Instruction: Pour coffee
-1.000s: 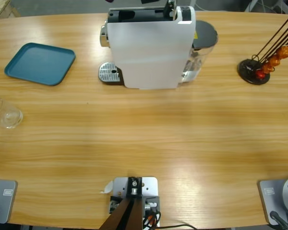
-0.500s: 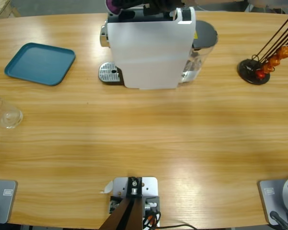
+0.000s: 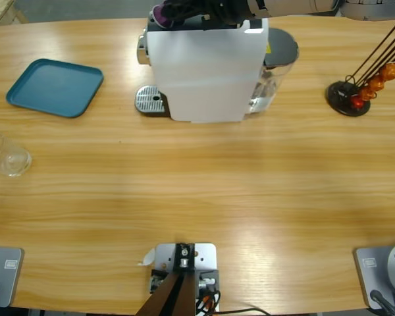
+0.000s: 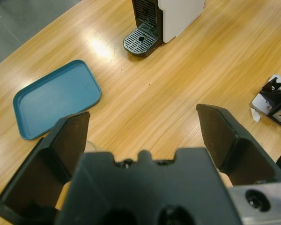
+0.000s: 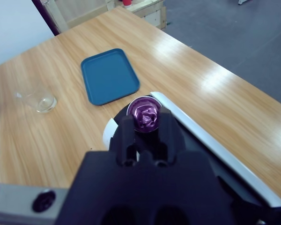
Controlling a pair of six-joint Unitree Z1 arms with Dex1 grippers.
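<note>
No coffee anywhere yet: your clear glass (image 3: 8, 158) sits empty near the table's (image 3: 197, 191) left edge, well apart from the white coffee machine (image 3: 204, 66), and the machine's drip grate (image 3: 150, 100) is bare. Right gripper (image 5: 147, 123) has its fingers clamped on a purple capsule (image 5: 145, 115), held just over the machine's top at its back-left corner. Left gripper (image 4: 143, 136) hangs above the table near the teal tray (image 4: 56, 97), fingers wide apart, holding nothing. Rack of skewers with orange-red balls (image 3: 362, 85) stands at the far right. My read: early stage. Left to do: seat the capsule, close the machine, move the glass onto the grate, brew, then pour
</note>
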